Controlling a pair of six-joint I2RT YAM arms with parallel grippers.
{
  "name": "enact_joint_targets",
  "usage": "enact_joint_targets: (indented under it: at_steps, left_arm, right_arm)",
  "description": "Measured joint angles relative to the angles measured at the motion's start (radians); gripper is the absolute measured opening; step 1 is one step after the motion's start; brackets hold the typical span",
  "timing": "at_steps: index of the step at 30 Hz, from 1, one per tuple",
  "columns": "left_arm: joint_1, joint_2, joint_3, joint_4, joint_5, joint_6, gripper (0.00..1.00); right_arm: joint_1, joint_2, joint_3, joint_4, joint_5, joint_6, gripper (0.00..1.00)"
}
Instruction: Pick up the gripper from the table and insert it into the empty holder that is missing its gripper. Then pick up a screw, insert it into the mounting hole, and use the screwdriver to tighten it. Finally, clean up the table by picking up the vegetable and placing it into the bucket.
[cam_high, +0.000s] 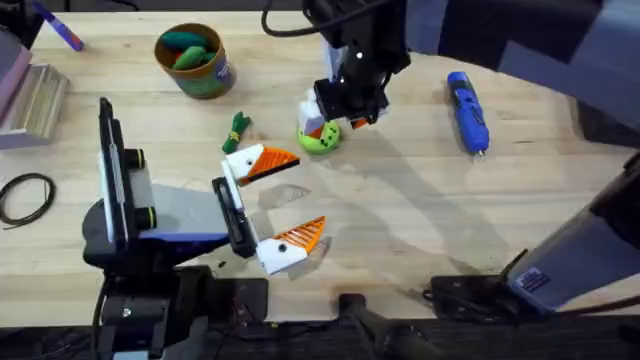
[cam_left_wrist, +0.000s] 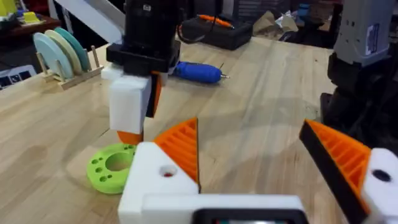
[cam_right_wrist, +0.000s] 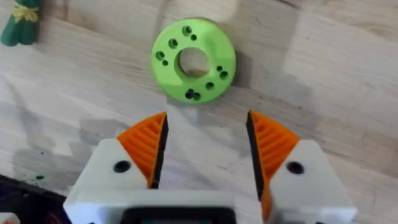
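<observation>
- Your right gripper (cam_high: 335, 118), white fingers with orange ribbed pads on a black wrist, hung above the lime-green ring-shaped plastic disc (cam_high: 320, 137) with its jaws spread and nothing between them; in the overhead view its body hid part of the disc.
- Your left gripper (cam_high: 280, 205), of the same make, stood wide apart near the table's middle, also carrying nothing; in its own wrist view both fingers were cut off by the frame's edge.
- I could not make out any loose orange finger piece, screw or vacant white mount in these views.
- The blue pen-shaped screwdriver (cam_high: 467, 112) lay flat on the table, well apart from both grippers, on the right side.
- The small dark green toy vegetable with its yellowish band (cam_high: 237, 131) lay between the disc and the bucket, touching neither; the right wrist view cropped it.
- The round green bucket with a tan rim (cam_high: 207, 77) stood upright at the far left and already held red and green items too small to identify.
- The surface was a pale wood-grain table (cam_high: 420, 200); a rack of pastel plates (cam_left_wrist: 61, 53) stood at its far edge.
</observation>
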Motion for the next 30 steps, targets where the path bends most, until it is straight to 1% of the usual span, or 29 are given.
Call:
enact_joint_targets:
  at_steps: [3,7,11,15,18,25,30]
  left_arm:
    - [0.0,0.0,0.0,0.0,0.0,0.0,0.986]
    - [0.0,0.0,0.0,0.0,0.0,0.0,0.986]
    - [0.0,0.0,0.0,0.0,0.0,0.0,0.986]
    - [0.0,0.0,0.0,0.0,0.0,0.0,0.986]
    - [0.0,0.0,0.0,0.0,0.0,0.0,0.986]
    - [0.0,0.0,0.0,0.0,0.0,0.0,0.986]
    - [0.0,0.0,0.0,0.0,0.0,0.0,0.985]
  right_arm:
    - [0.007,0.001,0.001,0.007,0.023,-0.013,0.729]
    - [0.016,0.001,0.002,0.009,0.038,-0.091,0.722]
    - [0.019,0.001,0.002,0.009,0.045,-0.18,0.658]
    - [0.019,0.001,0.002,0.01,0.049,-0.248,0.644]
    - [0.019,0.001,0.002,0.005,0.05,-0.3,0.606]
    - [0.024,0.002,0.002,-0.016,0.053,-0.412,0.598]
    - [0.029,0.039,0.013,-0.017,0.053,-0.443,0.59]
